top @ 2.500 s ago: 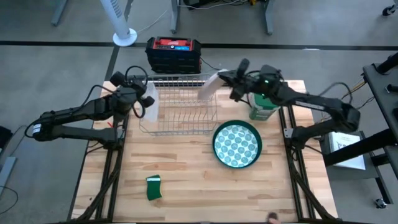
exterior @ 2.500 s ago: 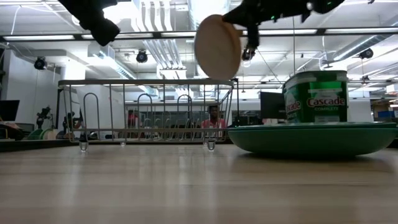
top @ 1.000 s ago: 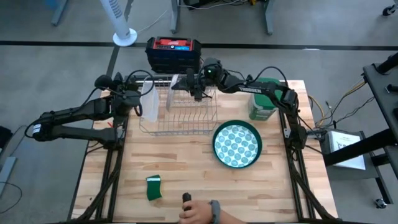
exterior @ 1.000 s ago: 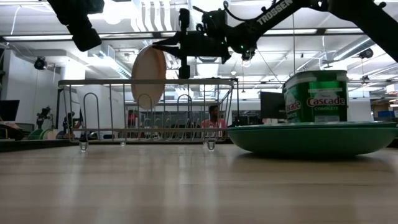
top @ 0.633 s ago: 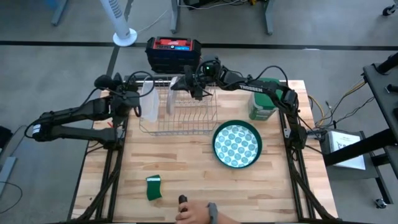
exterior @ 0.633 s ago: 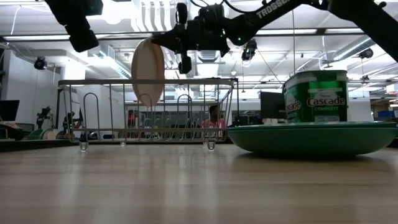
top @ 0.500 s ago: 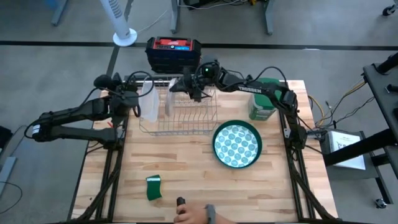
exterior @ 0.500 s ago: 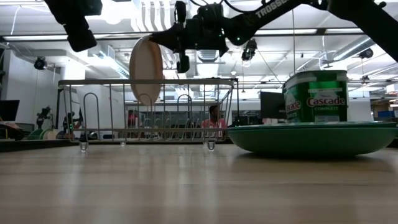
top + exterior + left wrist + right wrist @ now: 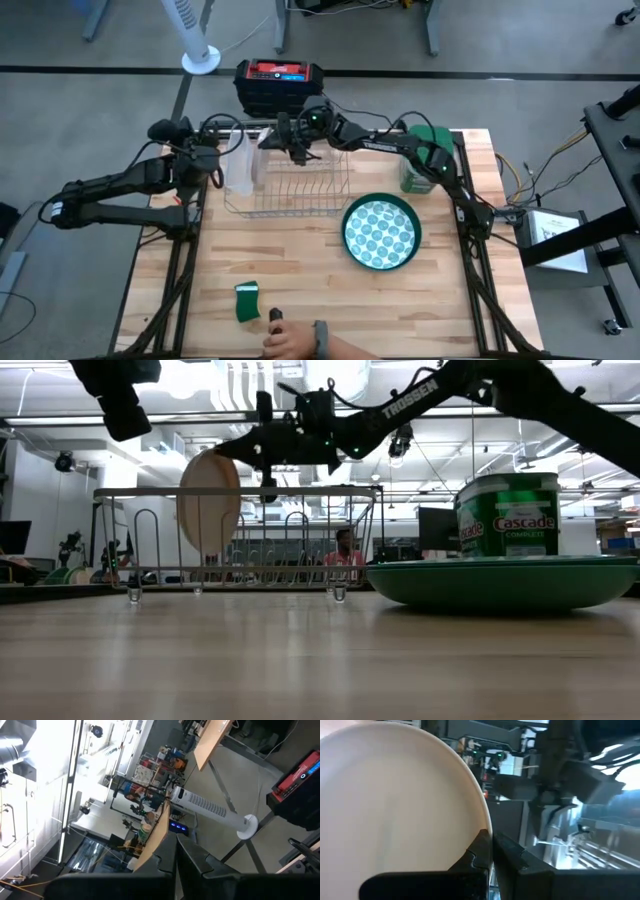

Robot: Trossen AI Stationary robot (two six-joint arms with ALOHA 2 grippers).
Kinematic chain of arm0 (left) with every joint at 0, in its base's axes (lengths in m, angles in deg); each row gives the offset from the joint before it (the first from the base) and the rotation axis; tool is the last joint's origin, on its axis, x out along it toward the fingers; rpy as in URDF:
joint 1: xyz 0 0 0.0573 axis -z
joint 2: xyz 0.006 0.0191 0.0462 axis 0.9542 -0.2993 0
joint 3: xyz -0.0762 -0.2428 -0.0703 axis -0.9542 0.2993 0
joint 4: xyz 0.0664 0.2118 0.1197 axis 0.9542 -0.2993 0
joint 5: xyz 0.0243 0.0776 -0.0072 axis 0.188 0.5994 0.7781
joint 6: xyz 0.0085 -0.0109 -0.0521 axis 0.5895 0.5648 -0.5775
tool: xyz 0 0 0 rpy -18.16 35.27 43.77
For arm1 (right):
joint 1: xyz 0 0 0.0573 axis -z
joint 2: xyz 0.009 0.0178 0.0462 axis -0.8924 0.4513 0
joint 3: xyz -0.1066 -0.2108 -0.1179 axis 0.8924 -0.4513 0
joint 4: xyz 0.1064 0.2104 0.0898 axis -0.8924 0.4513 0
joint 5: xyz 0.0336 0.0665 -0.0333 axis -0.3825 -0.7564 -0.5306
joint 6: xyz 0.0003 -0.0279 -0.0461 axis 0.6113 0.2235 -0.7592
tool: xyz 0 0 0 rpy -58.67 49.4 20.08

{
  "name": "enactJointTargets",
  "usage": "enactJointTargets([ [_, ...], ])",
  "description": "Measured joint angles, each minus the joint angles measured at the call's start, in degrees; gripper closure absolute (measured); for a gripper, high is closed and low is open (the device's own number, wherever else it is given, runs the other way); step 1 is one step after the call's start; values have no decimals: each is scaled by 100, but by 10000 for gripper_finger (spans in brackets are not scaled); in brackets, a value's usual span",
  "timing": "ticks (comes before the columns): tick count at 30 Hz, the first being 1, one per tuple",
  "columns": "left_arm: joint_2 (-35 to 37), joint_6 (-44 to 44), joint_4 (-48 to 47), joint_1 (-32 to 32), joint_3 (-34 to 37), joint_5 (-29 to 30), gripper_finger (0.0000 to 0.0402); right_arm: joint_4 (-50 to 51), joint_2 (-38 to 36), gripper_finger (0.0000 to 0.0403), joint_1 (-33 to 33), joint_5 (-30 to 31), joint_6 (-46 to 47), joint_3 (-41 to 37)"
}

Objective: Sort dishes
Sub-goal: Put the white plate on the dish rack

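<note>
A wire dish rack stands at the table's far middle. Level above it, my right gripper is shut on a cream plate. A whitish-clear plate shows on edge at the rack's left end. Just left of it my left gripper hangs shut above the rack's height; its wrist view shows nothing between its fingers. A teal patterned plate lies flat on the table, right of the rack. My right gripper pinches the cream plate's rim between its two fingers, coming level from the table's right. The plate stands on edge, hanging beside and below the fingers. Its lower part has dipped below the rack's top rail; whether it rests on the rack I cannot tell.
A green detergent canister stands at the far right behind the teal plate. A small green sponge lies near the front left. A person's hand shows at the near edge. A red-and-black box sits beyond the far edge.
My right gripper has carried the cream plate toward the table's left and a little down. The plate has stayed on edge, and its lower part has sunk from above the rack's top rail to below it. The person's hand has slid left along the near edge.
</note>
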Motion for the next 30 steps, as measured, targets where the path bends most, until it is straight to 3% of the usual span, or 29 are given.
enactJointTargets([
  [30,455,-182,-125,-1,0,-2,401,556,166,403,0,-228,-62,176],
])
